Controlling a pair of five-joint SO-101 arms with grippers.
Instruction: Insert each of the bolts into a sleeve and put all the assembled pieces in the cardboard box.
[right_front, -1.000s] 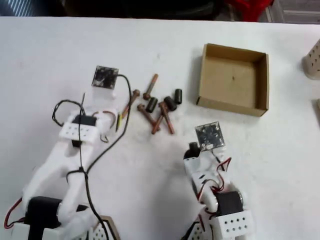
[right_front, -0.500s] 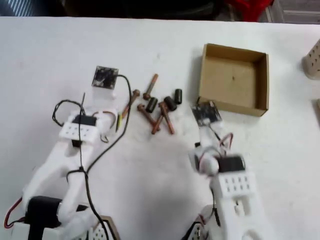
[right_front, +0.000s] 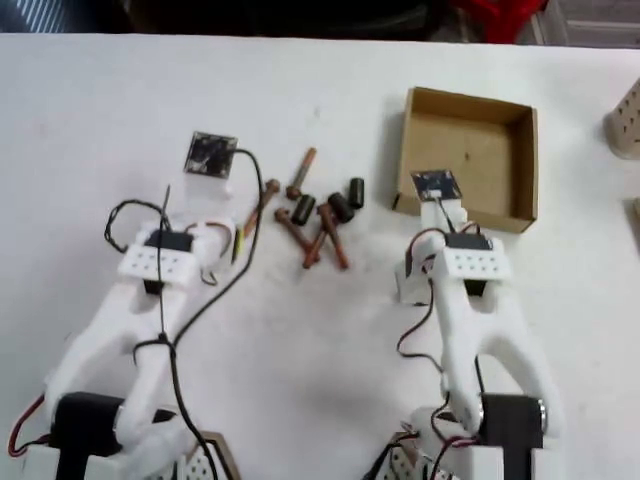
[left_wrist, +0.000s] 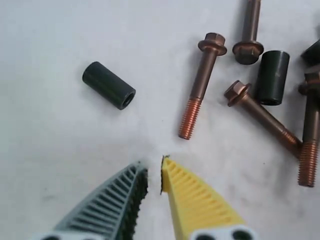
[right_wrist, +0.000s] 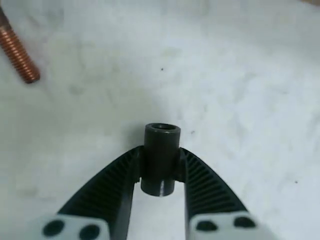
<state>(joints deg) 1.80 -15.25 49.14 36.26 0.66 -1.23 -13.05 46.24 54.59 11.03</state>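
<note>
White table (right_front: 120, 90); right pincer (right_wrist: 160, 156) low around sleeve (right_wrist: 161, 139)

The cardboard box (right_front: 500, 215) sat toward the far right of the table (right_front: 100, 100). The bolts (right_front: 335, 240) and sleeves (right_front: 340, 207) lay heaped just left of it. My right arm stood before the box's near left corner. My right gripper (right_wrist: 160, 152) had a sleeve (right_wrist: 161, 137) between its fingers over bare table. My left gripper (left_wrist: 152, 170) sat left of the heap, near one bolt (left_wrist: 202, 85). A lone sleeve (left_wrist: 108, 85) lay beside that bolt, apart from the others.
</note>
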